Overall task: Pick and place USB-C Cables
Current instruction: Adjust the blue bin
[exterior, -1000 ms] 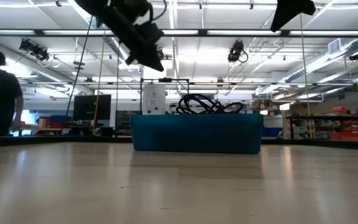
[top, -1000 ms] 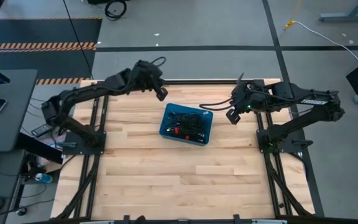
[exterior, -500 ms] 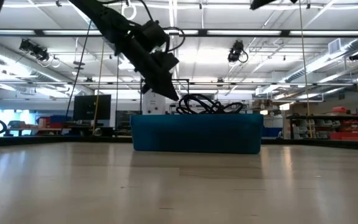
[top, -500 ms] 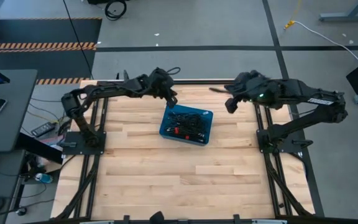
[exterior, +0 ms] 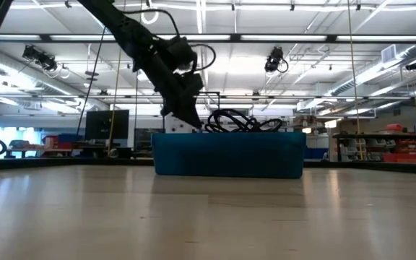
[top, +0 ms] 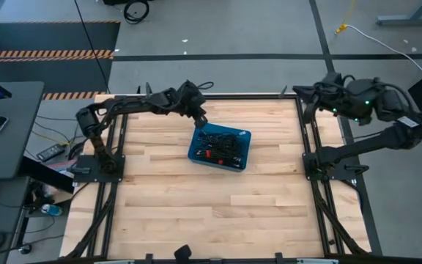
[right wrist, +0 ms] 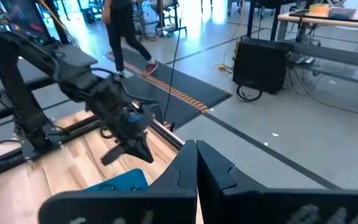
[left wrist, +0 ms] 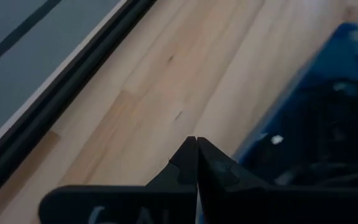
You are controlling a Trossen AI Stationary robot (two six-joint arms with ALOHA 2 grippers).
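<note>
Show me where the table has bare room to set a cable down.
Bare wood runs from the blue bin to the table's near edge, and beside the bin toward each arm's base. Crowded: the bin's far-left corner, under the left gripper.

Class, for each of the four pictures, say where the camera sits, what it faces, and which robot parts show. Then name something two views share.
High: overhead, straight down; both arms, the blue bin of cables.
Low: table height, level across; the left gripper at the bin.
Left wrist: past its shut fingers to the table and bin.
Right wrist: past the shut right gripper toward the left arm.
Shared: all four show the bin.
</note>
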